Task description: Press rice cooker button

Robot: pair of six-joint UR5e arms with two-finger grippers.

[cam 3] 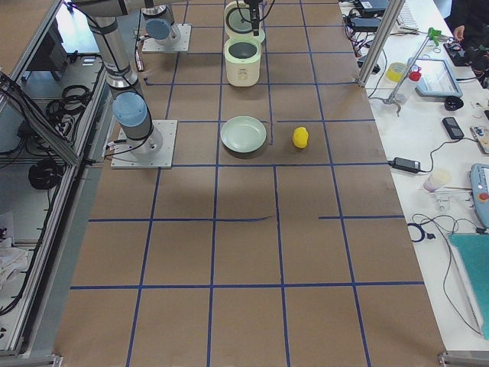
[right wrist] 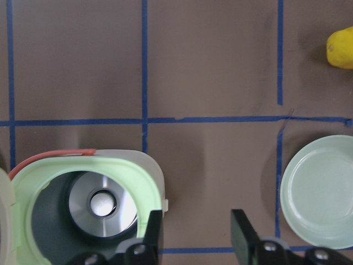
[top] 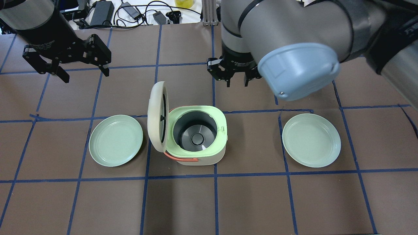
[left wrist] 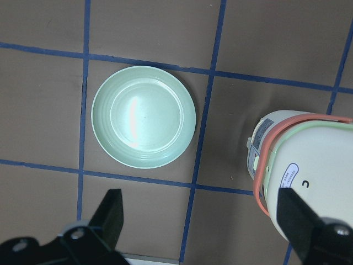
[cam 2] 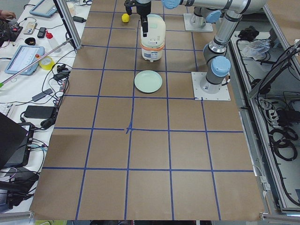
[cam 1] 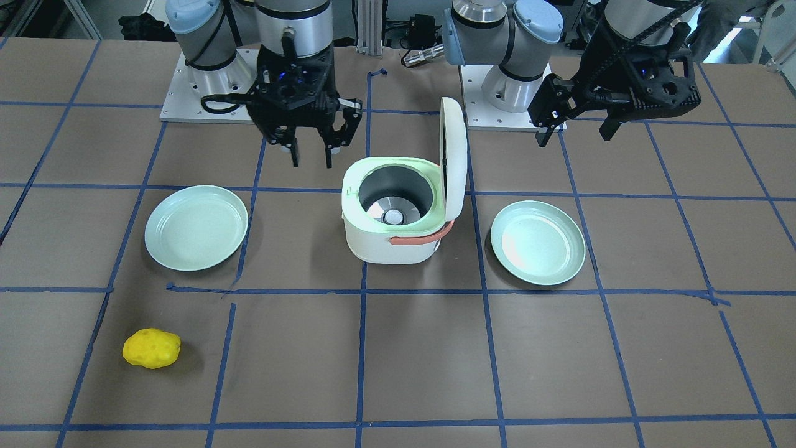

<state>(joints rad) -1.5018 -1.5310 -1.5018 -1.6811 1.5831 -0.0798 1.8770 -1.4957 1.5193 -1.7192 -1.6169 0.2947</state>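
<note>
The white rice cooker with a pale green rim and an orange handle stands mid-table. Its lid is swung open and stands upright on the side towards my left arm. The grey inner pot looks empty. The lid's outer face shows an oval label and a dark mark; the button is not visible in any view. My right gripper is open and empty, hovering beside the cooker's open rim. My left gripper is open and empty, held high on the lid side.
One pale green plate lies on the cooker's left and another on its right. A yellow lumpy object lies far out on the right arm's side. Blue tape lines grid the brown table.
</note>
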